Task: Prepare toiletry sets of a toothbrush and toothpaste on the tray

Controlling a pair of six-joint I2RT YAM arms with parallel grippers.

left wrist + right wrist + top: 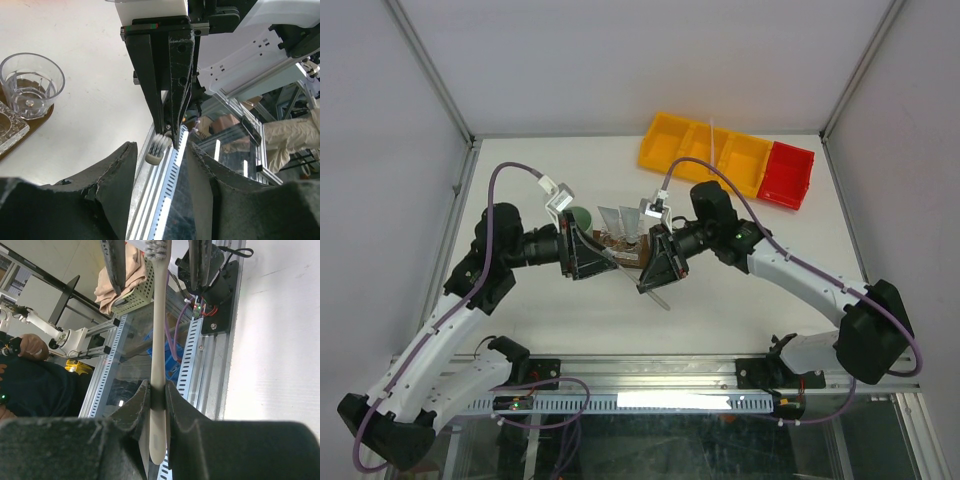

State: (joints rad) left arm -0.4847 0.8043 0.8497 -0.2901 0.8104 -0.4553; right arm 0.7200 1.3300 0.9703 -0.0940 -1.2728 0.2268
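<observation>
My right gripper (pixel 157 388) is shut on the lower handle of a pale toothbrush (pixel 159 315) and holds it in the air over the table's middle. The bristle head (pixel 156 148) points at my left gripper (pixel 162 150), which is open, its two fingers standing either side of the head without touching it. In the top view both grippers, left (pixel 613 264) and right (pixel 646 283), meet just in front of the dark-brown tray (pixel 623 246). White tubes (pixel 618 217) stand upright on the tray. A clear glass (pixel 31 87) stands on the tray's end.
A mint-green cup (pixel 580 215) sits left of the tray, behind my left gripper. A yellow divided bin (pixel 705 150) and a small red bin (pixel 790 176) stand at the back right. The metal frame rail (pixel 650 375) runs along the near edge.
</observation>
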